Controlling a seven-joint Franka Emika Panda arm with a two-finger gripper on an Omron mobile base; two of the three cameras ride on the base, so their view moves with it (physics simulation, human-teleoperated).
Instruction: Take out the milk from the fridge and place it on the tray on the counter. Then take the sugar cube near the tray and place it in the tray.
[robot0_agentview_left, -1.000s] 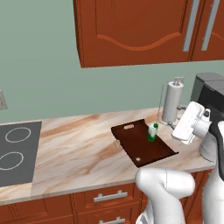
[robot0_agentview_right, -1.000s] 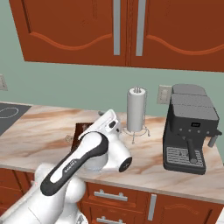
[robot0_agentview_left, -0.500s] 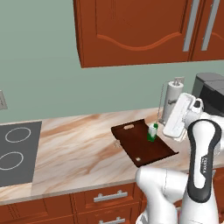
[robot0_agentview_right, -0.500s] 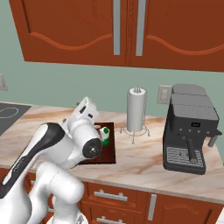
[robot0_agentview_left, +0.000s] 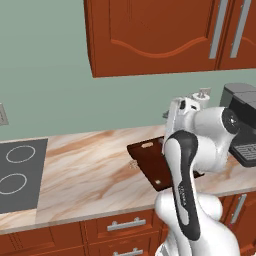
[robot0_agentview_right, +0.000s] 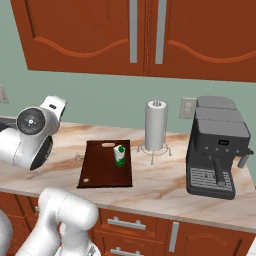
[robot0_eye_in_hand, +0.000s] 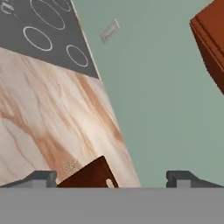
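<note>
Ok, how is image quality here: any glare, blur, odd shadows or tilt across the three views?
Left base view: flat, even rendered light, no glare; the arm covers part of the tray. Right base view: sharp enough to read the milk on the tray, only soft shadows on the counter. Hand view: strongly rolled, coarse and soft, the stovetop slanting across the top left; the sugar cube is a grainy smudge.

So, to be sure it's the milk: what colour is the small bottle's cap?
Green, clearest in the right base view: small white bottle.
</note>
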